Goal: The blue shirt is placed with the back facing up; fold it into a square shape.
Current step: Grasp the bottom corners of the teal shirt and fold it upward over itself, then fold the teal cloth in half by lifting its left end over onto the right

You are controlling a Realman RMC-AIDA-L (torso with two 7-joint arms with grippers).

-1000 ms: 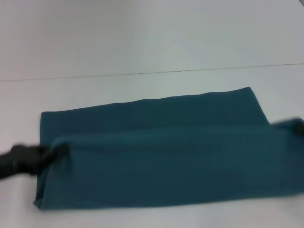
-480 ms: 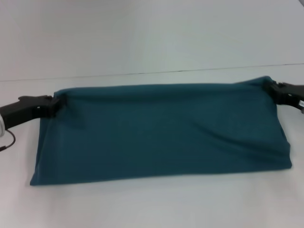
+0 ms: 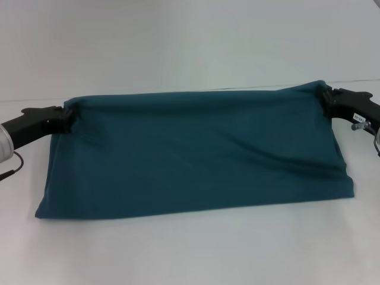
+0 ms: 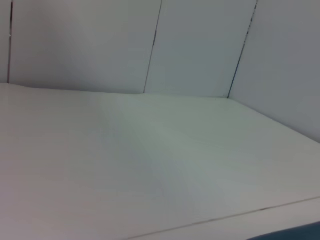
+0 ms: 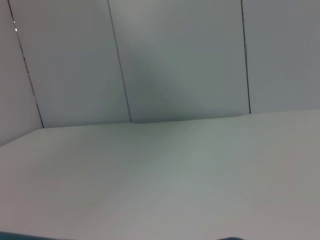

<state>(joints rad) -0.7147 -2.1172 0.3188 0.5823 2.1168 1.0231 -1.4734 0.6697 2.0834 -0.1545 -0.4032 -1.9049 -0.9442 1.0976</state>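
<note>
The blue shirt (image 3: 196, 157) lies folded into a wide band across the white table (image 3: 178, 47) in the head view. Its far edge is lifted off the table and stretched between both grippers. My left gripper (image 3: 66, 117) is shut on the far left corner of the shirt. My right gripper (image 3: 326, 98) is shut on the far right corner. The near edge of the shirt rests on the table. A thin strip of the shirt (image 4: 295, 234) shows in the left wrist view; neither wrist view shows any fingers.
A thin seam (image 3: 368, 80) runs across the table just behind the shirt. White wall panels (image 5: 175, 60) stand beyond the table's far edge in the wrist views.
Both grippers have carried the held edge from the near side, up and over, to the far side of the shirt, covering the layer beneath. In the last half second they moved slightly farther back.
</note>
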